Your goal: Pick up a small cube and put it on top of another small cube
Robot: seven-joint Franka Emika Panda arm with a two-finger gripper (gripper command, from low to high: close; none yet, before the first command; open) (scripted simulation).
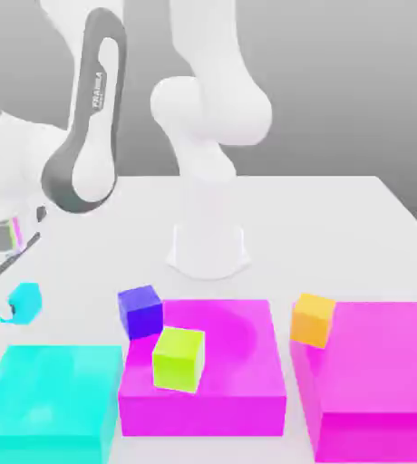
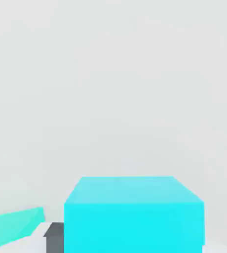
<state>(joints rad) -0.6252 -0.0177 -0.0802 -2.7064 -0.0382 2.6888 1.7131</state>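
White tabletop (image 1: pixel 339 227): the gripper (image 1: pixel 11 313) pinches the small cyan cube (image 1: pixel 24 302) beside the flat cyan block (image 1: pixel 49 399). Carrying appears underway; next, centre it over another small cube.

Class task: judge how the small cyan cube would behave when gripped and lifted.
The small cyan cube looks rigid with flat faces, so it probably won't roll. Its smooth, plain surface might slip between fingers. Being tiny beside the flat cyan block, it is likely light.
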